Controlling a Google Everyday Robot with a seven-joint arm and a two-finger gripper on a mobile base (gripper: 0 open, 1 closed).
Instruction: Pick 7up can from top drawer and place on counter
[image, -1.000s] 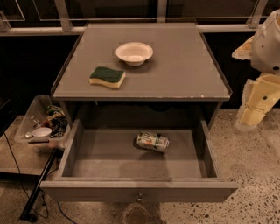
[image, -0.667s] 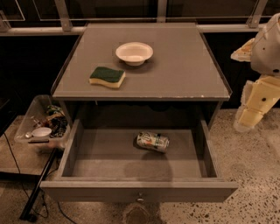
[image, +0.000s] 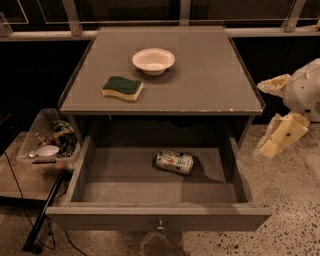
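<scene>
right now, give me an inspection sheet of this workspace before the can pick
surface: counter, grey, front edge chipped
job's things: 7up can on its side in the open top drawer
clutter: white bowl and sponge on the counter; clear bin of odds at left
grippers: gripper right of the drawer, clear of it, fingers apart, empty
cables: black cable on the floor, left
surroundings: speckled floor, dark windows behind

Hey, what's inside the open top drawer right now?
The 7up can lies on its side on the top drawer floor, right of centre. The rear under the counter is shadowed and hidden. The claw hangs open outside, to the right.
</scene>
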